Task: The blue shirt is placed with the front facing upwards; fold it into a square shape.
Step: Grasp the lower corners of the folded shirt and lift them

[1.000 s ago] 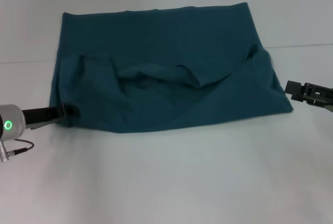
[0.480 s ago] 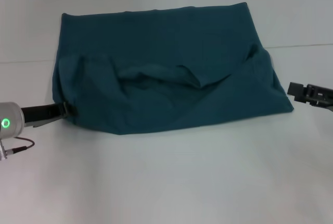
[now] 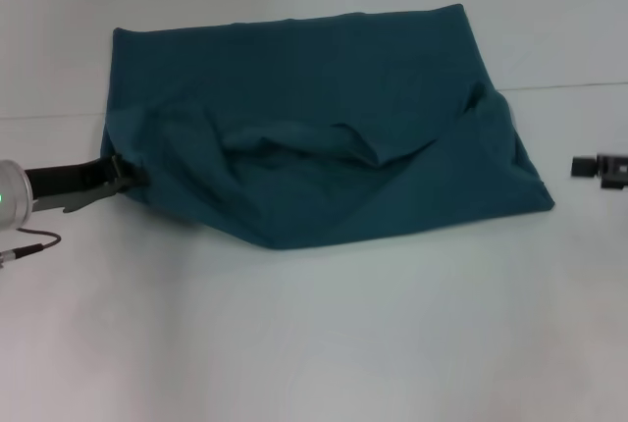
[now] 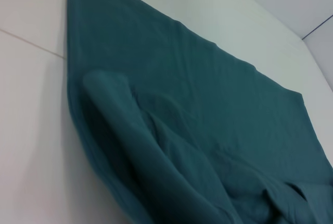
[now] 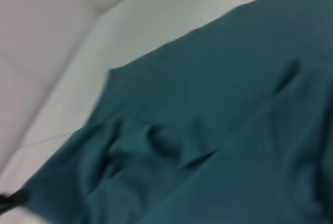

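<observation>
Shirt partly folded, not yet square

The shirt (image 3: 314, 132) lies plain side up on the white surface (image 3: 314, 334), doubled over once, rumpled mid-front. Left gripper (image 3: 126, 173) has its jaws pinching the shirt's left edge; right gripper (image 3: 601, 167) sits apart at the right, jaws: cannot tell. Side folds and smoothing seem left

Head view high and forward-down, both wrist views low, close, sharing the blue shirt (image 3: 314, 128)
</observation>
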You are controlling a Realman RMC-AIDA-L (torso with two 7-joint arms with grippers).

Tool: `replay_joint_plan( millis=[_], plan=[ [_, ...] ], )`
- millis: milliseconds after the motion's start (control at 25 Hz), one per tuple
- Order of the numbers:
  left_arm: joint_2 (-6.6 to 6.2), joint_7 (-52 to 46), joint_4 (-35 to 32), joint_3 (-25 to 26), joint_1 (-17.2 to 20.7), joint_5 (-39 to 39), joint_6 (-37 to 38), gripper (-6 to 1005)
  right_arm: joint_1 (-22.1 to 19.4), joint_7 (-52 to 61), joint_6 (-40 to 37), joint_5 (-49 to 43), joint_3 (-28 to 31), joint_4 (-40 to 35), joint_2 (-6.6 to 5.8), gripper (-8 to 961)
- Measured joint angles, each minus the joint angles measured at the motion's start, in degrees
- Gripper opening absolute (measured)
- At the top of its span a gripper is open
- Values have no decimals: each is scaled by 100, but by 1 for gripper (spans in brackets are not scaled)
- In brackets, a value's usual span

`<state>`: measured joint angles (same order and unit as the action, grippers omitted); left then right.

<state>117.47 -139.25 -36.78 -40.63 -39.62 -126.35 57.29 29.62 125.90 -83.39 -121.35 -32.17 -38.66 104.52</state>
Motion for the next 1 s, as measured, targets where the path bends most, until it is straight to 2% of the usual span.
replay_joint_plan(
  millis=[200,440,600,800,1000],
  plan=[
    [-3,-15,0,3,-42,15,-16,37,576,740,551,-735,-33,-1,-43,916],
    [-12,-142,-1,3,-83,50,-10,38,1230,1110,959,-1941,-41,63,42,916],
    [-14,-144,-4,3,-65,132,-28,38,1320,1162,1255,-2130,-49,212,154,916],
    [1,-116,-4,3,-43,219,-34,38,1305,1084,1962,-2146,-163,707,234,916],
    [34,-113,-4,3,-41,226,-63,39,1279,868,2505,-2127,-205,823,464,916]
  ],
)
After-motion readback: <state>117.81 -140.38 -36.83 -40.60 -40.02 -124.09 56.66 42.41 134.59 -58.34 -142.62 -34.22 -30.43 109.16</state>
